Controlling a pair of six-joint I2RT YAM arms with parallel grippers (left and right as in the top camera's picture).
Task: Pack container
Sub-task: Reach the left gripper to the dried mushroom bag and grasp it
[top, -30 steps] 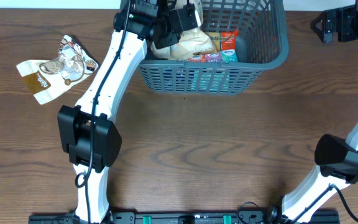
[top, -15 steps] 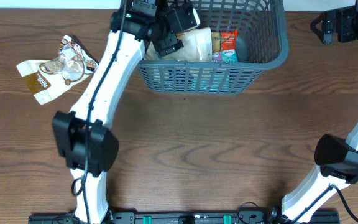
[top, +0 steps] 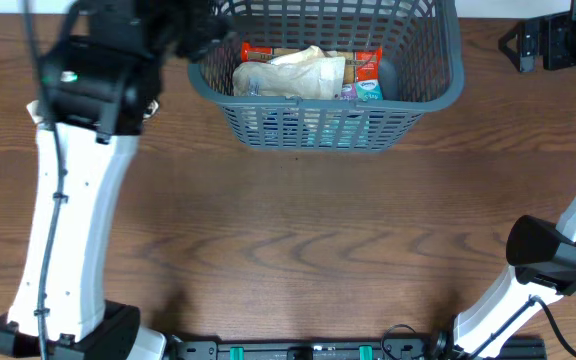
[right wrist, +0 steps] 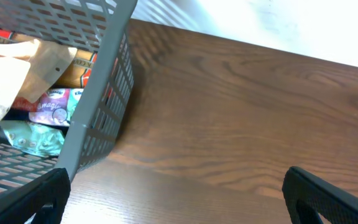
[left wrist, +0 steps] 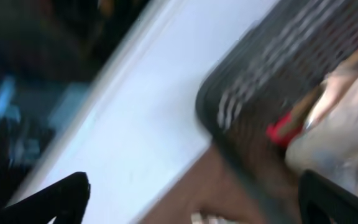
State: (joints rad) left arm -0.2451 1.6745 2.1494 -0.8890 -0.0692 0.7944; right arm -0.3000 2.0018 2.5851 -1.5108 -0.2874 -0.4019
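The container [top: 448,85] is a dark grey slotted basket at the table's far middle. It holds a beige bag [top: 303,72], red packets [top: 368,62] and a teal one [top: 370,90]. My left gripper [top: 196,28] hangs just outside the basket's left far corner. In the blurred left wrist view its fingers [left wrist: 67,193] stand wide apart with nothing between them, and the container's corner [left wrist: 241,106] shows beyond them. My right gripper [top: 516,42] is open and empty at the far right. It is apart from the container's wall [right wrist: 98,106].
My left arm [top: 78,180] stretches over the left side of the brown wooden table [top: 318,230]. The right arm's base [top: 548,255] stands at the right. A white wall [left wrist: 142,112] runs behind the table's far edge.
My left gripper has opened, left the beige bag in the basket, and swung out to the left, over the packets on the table's left. The right arm has not moved.
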